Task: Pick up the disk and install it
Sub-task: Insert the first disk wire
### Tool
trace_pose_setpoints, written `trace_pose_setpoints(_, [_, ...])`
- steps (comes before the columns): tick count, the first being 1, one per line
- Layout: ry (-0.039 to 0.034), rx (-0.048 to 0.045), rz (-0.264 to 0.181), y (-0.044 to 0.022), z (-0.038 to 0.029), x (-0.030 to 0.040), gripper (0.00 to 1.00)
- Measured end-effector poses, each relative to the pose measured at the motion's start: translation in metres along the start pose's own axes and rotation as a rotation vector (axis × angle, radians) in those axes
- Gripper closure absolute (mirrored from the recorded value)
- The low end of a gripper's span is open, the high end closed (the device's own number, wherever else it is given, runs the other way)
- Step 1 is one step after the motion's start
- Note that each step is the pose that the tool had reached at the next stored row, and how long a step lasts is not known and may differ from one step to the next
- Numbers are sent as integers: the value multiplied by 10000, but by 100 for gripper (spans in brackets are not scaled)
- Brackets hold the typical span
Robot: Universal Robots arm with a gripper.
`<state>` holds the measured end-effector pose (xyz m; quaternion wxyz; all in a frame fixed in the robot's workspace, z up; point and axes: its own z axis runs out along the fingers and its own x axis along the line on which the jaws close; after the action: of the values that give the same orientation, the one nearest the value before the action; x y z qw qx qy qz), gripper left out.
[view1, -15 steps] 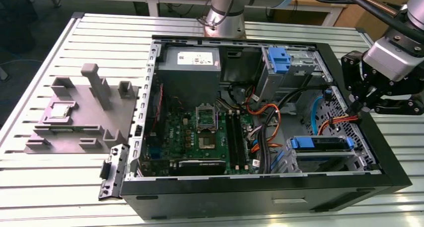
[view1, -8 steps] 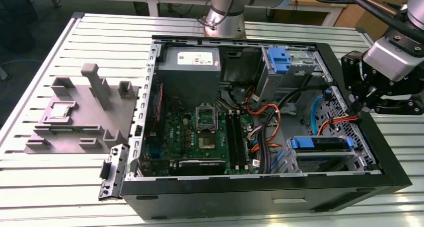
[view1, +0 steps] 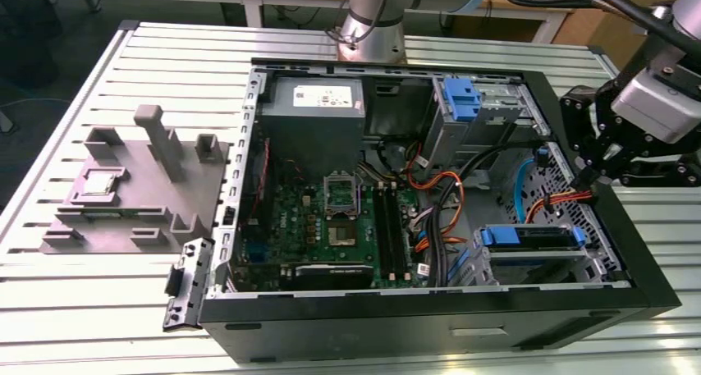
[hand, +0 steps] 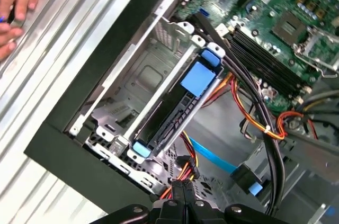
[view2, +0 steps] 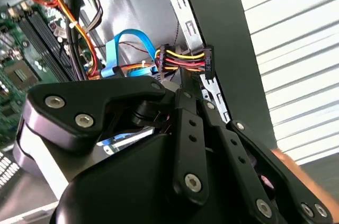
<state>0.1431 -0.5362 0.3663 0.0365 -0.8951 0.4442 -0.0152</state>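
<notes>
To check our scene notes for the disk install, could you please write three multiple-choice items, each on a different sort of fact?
1. Where is the disk?
A. In the drive cage inside the computer case
B. On the floor
C. On top of a closed lid

2. What colour is the carrier framing the disk?
A. Red
B. Blue
C. Green

3. In what state is the computer case?
A. Shut with its side panel on
B. Wrapped in foil
C. Open, with the motherboard exposed

Answers:
1 A: the disk sits in the drive cage.
2 B: the carrier is blue.
3 C: the computer case lies open, showing the motherboard.
</notes>
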Motion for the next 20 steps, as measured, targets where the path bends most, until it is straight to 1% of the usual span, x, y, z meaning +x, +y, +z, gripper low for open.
trace_pose_setpoints(2, [-13,1,-195,-1,2,1,90])
trace_pose_setpoints(7, [-12,-3,-214,-56,11,43,90])
trace_pose_setpoints(8, [-17,-3,-279,-60,13,46,90])
trace_pose_setpoints(13, [-60,2,-957,-60,22,47,90])
trace_pose_setpoints(16, [-31,-14,-1114,-71,26,56,89])
trace_pose_setpoints(17, [-19,-19,-1130,-78,28,62,82])
trace_pose_setpoints(20, [48,-55,-1150,-106,33,80,82])
